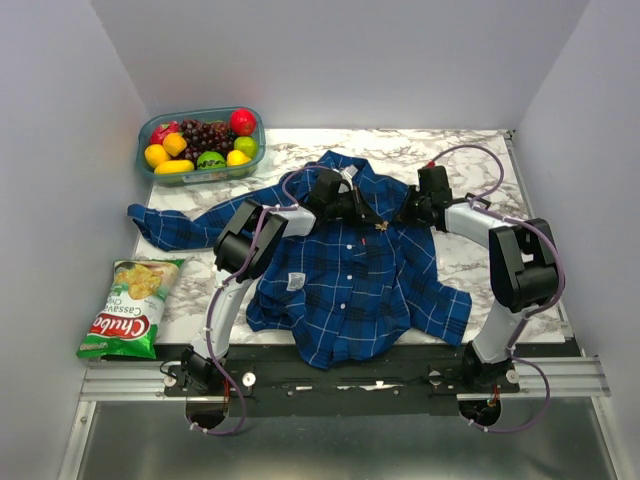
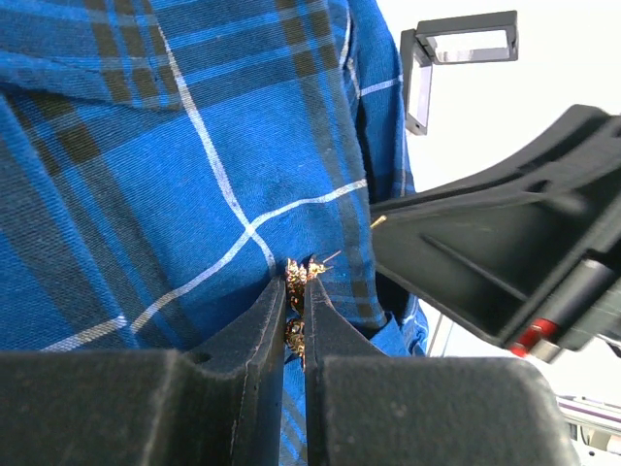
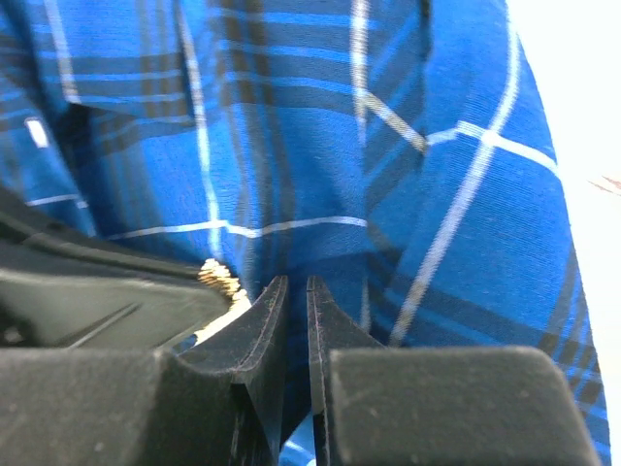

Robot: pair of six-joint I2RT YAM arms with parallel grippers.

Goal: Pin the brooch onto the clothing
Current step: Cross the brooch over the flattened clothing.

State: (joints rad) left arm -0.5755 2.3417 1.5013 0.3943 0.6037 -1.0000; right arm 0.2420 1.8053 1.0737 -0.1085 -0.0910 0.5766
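The clothing [image 1: 340,290], a blue plaid shirt, lies spread front-up on the marble bench [image 1: 470,262], collar at the far side and one sleeve stretched out to the left. Both arms reach over it and meet on the upper chest, just below the collar. The left pincer [image 2: 296,281] is closed to a thin slit and grips the brooch [image 2: 297,273], whose small golden-brown, ragged edges show between and just above the two tips, pressed against the cloth beside a crossing of white lines. The right pincer [image 3: 293,284] comes in from the opposite side, very close to the left one. Its jaws are also drawn almost together, tips on the fabric, and a dark crease of shirt runs up from between them, but it holds nothing yet. From the right wrist view the brooch shows just left of those tips. The black frame seen beyond the shirt's edge is part of the right arm. A tub of fruit [image 1: 200,146] sits at the far left corner, and a bag of chips [image 1: 130,306] lies by the near left edge.
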